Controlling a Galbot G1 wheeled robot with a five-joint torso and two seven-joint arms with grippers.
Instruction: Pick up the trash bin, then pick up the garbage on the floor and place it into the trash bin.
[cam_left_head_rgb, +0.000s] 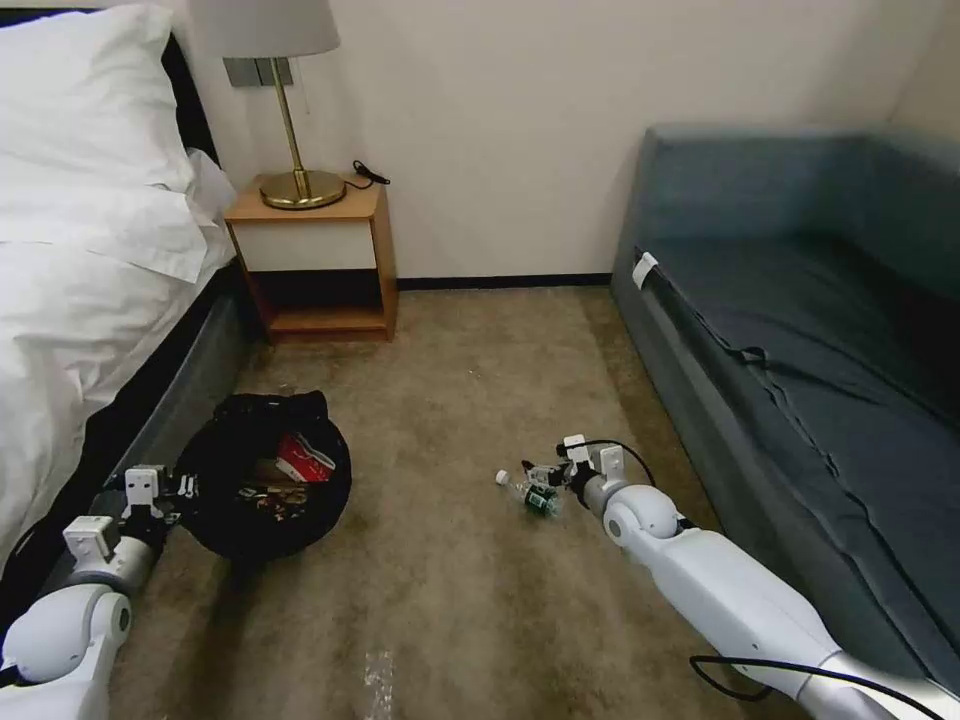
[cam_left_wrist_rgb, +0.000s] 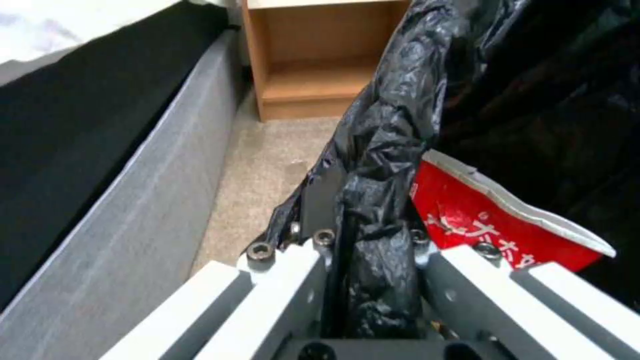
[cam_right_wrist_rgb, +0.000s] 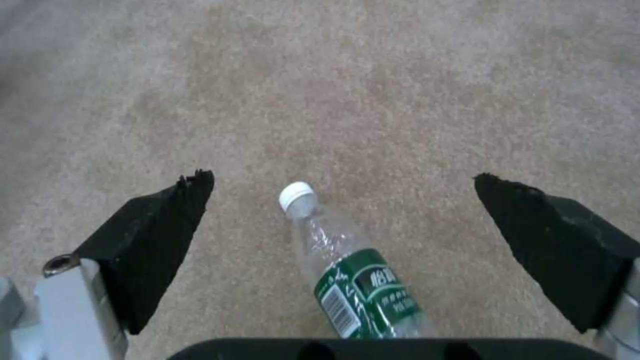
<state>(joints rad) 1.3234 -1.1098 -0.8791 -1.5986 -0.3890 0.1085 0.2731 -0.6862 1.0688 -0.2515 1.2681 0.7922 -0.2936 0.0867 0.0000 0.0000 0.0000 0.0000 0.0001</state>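
Down low, my right arm reached out flat over the carpet (cam_left_head_rgb: 450, 590), pointing toward ten o'clock in the head view. The right gripper (cam_right_wrist_rgb: 343, 200) had its two black fingers (cam_right_wrist_rgb: 163, 225) spread wide, one on each side of the small clear bottle (cam_right_wrist_rgb: 353, 280), and neither one touched it. The bottle lay on its side on the carpet, white cap pointing away from the wrist, green label close to the gripper's base. In the head view I saw the bottle (cam_left_head_rgb: 530, 494) just in front of the right gripper (cam_left_head_rgb: 548, 476), at about three o'clock from the trash bin (cam_left_head_rgb: 265, 480).

My left arm was bent low at the bottom left of the head view, beside the bed (cam_left_head_rgb: 90, 300). The left gripper (cam_left_wrist_rgb: 363, 235) was pinched tight on the black bag (cam_left_wrist_rgb: 393, 125) at the bin's rim, at the bin's nine o'clock side. A red snack packet (cam_left_wrist_rgb: 487, 220) sat inside the bin, well away from the gripper fingers. I saw more bits of litter next to the red snack packet (cam_left_head_rgb: 304, 460) in the bin.

A wooden nightstand (cam_left_head_rgb: 318, 255) with a brass lamp (cam_left_head_rgb: 290, 110) stood at twelve o'clock from the bin. A grey-blue sofa (cam_left_head_rgb: 800, 330) ran along the right, close to my right arm.
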